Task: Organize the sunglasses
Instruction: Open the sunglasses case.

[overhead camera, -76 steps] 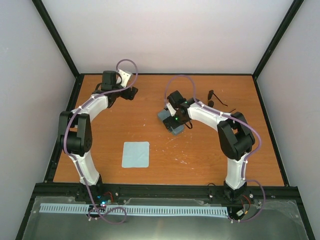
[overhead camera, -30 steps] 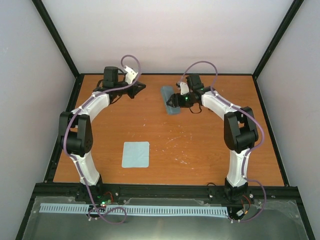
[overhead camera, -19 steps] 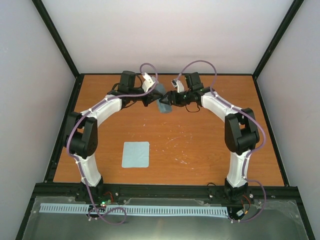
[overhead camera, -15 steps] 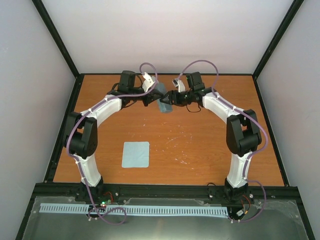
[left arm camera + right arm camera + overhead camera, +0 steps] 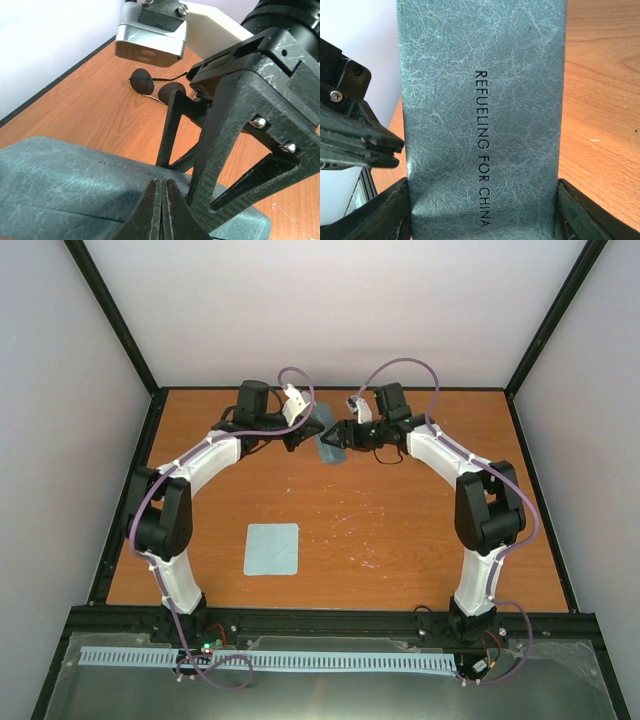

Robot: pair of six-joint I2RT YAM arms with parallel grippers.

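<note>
A square light-blue cloth (image 5: 271, 549) lies near and left on the orange wooden desk (image 5: 400, 530). At the far middle, the left end effector (image 5: 303, 436) has its fingers pressed together, tip just beside the oblong grey-blue textured case (image 5: 480, 100). Whether it pinches the case's edge I cannot tell. Print on the case reads "REFUELING FOR CHINA". The right end effector (image 5: 338, 434) clamps the case across its width. The small black wire-framed sunglasses with dark round lenses (image 5: 144, 80) lie on the desk beyond it, to the right of the case. They are probably light, thin and easily bent, with scratch-prone lenses. The bridge or a hinge corner looks the safest hold.
</note>
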